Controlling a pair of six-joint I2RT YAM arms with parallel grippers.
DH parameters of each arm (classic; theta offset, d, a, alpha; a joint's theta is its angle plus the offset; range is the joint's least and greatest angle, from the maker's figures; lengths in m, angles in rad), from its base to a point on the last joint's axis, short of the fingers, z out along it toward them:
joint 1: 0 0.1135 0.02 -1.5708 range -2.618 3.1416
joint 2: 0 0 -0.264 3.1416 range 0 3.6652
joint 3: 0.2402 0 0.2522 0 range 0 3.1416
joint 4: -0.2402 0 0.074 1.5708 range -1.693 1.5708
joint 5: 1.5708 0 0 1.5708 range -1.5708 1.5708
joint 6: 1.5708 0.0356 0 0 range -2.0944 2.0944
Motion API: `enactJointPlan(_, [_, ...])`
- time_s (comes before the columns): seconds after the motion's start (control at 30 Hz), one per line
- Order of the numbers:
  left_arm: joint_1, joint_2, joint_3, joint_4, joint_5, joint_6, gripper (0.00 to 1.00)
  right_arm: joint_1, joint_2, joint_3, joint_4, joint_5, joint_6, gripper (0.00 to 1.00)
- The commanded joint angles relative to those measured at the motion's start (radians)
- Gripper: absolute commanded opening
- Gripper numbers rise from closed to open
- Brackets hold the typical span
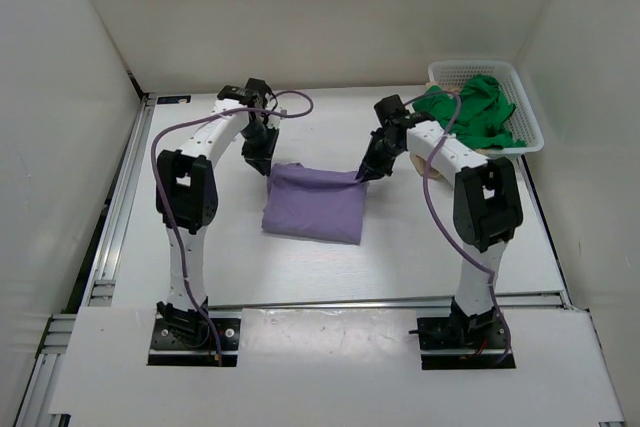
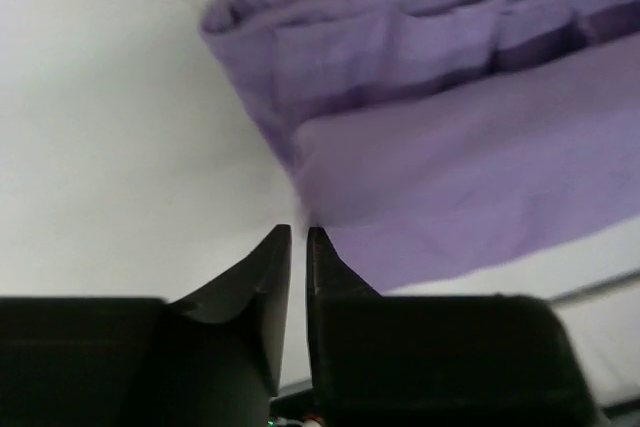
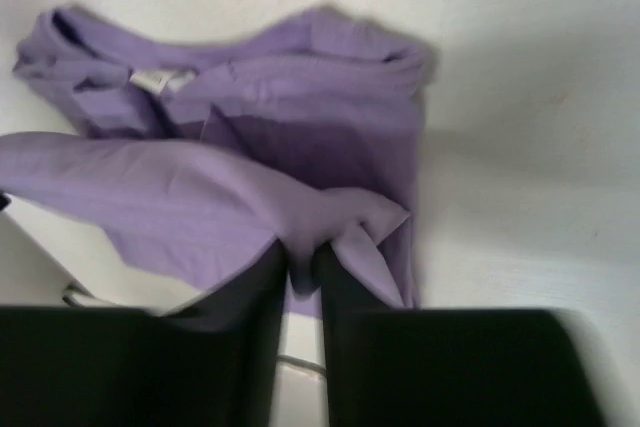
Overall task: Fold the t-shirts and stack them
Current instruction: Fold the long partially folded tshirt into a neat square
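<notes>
The lavender t-shirt (image 1: 315, 205) lies half folded mid-table, its near part doubled over toward the back. My left gripper (image 1: 262, 162) hangs at the shirt's far left corner. In the left wrist view its fingertips (image 2: 298, 232) stand a narrow slit apart with only table showing between them, and the shirt's edge (image 2: 450, 147) lies just beyond. My right gripper (image 1: 362, 177) is at the far right corner, shut on a bunched fold of the lavender cloth (image 3: 250, 177), which sits between its fingers (image 3: 303, 252). The green t-shirt (image 1: 475, 107) is piled in the basket. A beige strip (image 1: 418, 163) peeks out behind the right arm.
The white mesh basket (image 1: 470, 65) stands at the back right corner, right behind the right arm. White walls close in the table at the back and on both sides. A metal rail (image 1: 120, 207) runs along the left edge.
</notes>
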Motion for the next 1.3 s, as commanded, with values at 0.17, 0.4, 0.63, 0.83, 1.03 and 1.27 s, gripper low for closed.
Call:
enactJointPlan(0.17, [0.050,0.005,0.138,0.174,-0.271,0.007,0.35,-0.056,0.113,0.236,0.035,0.100,-0.040,0.59])
enactJointPlan(0.4, [-0.015,-0.190,-0.080,0.269,-0.108,0.007,0.36,0.051,0.010,0.103,0.058,0.153,-0.110,0.24])
enactJointPlan(0.63, [-0.114,-0.085,-0.179,0.254,0.040,0.007,0.46,0.059,0.122,0.100,0.072,0.121,-0.073,0.02])
enactJointPlan(0.83, [-0.103,0.041,-0.062,0.263,-0.133,0.007,0.48,0.027,0.294,0.297,0.050,0.086,-0.042,0.00])
enactJointPlan(1.03, [-0.054,-0.092,-0.104,0.310,-0.078,0.007,0.65,0.027,0.226,0.296,0.050,0.064,-0.077,0.13])
enactJointPlan(1.27, [-0.054,-0.382,-0.380,0.367,-0.015,0.007,1.00,0.045,0.000,0.037,0.041,0.075,-0.100,0.58])
